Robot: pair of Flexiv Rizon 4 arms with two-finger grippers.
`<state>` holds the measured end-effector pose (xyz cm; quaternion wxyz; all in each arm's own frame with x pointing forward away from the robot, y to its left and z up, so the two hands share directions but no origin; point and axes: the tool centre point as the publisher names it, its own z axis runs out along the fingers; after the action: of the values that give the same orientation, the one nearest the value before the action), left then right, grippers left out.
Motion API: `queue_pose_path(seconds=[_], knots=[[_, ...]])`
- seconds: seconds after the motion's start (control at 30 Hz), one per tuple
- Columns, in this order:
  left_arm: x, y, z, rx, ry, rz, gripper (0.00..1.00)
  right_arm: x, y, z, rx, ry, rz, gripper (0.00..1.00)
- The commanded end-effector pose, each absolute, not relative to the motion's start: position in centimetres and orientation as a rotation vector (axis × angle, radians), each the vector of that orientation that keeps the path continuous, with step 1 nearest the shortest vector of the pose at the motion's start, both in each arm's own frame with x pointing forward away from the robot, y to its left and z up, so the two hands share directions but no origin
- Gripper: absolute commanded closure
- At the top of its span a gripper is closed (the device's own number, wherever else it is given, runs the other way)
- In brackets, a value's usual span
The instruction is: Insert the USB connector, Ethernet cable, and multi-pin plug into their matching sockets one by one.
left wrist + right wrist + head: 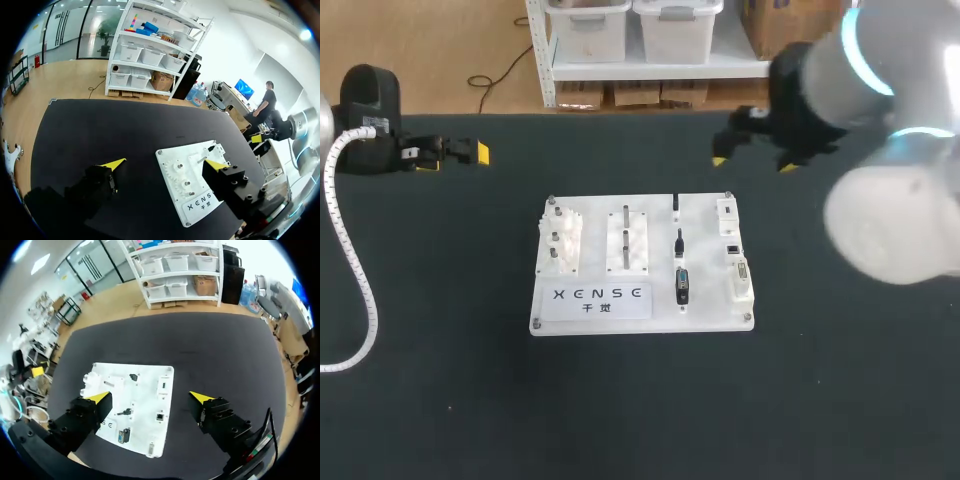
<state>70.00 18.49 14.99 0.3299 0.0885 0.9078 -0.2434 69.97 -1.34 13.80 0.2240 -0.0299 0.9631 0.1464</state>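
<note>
My right arm (pixel 890 220) bulks nearest in the head view, blurred and cut off at the edge. Its right gripper (pixel 753 163) hangs released over the tabletop (pixel 820 400), past the far right corner of the board (pixel 705 305). The white board lies mid-table. On it three dark plugs sit in a column. The multi-pin plug (pixel 682 286), the largest, is at the near end. The two smaller plugs (pixel 678 243) beyond it are too small to tell USB from Ethernet. Three sockets (pixel 732 248) line the board's right edge, just beside the plugs but apart from them. Two white fixtures (pixel 628 240) fill the left half. The left gripper (pixel 455 160) hovers released at the far left, well apart from the board, with a white coiled cable (pixel 350 270) beside its arm.

In the left wrist view the fingers stand wide with nothing held. One hides part of the board, and the plugs are hard to make out.

In the right wrist view the spread fingers flank the board. One covers a corner, while the plugs and sockets show clearly.
</note>
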Motion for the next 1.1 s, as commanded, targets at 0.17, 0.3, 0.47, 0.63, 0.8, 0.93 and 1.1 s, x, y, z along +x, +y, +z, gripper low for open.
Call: queue_pose_path(seconds=[0.17, 0.3, 0.47, 0.63, 0.8, 0.93, 1.1], knots=[[70.0, 18.5, 15.0, 0.231, 2.374, -0.637, 0.00, 71.9, 2.6, 12.0, 0.059, 2.717, -0.061, 0.00], [70.0, 18.5, 15.0, 0.231, 2.374, -0.637, 0.00, 71.9, 2.6, 12.0, 0.072, 2.722, -0.029, 0.00], [70.0, 18.5, 15.0, 0.231, 2.374, -0.637, 0.00, 71.9, 2.6, 12.0, 0.072, 2.722, -0.029, 0.00], [70.0, 18.5, 15.0, 0.231, 2.374, -0.637, 0.00, 71.9, 2.6, 12.0, 0.072, 2.722, -0.029, 0.00], [70.0, 18.5, 15.0, 0.231, 2.374, -0.637, 0.00, 71.9, 2.6, 12.0, 0.072, 2.722, -0.029, 0.00], [70.0, 18.5, 15.0, 0.231, 2.374, -0.637, 0.00, 71.9, 2.6, 12.0, 0.072, 2.722, -0.029, 0.00], [70.0, 18.5, 15.0, 0.231, 2.374, -0.637, 0.00, 71.9, 2.6, 12.0, 0.072, 2.722, -0.029, 0.00]])
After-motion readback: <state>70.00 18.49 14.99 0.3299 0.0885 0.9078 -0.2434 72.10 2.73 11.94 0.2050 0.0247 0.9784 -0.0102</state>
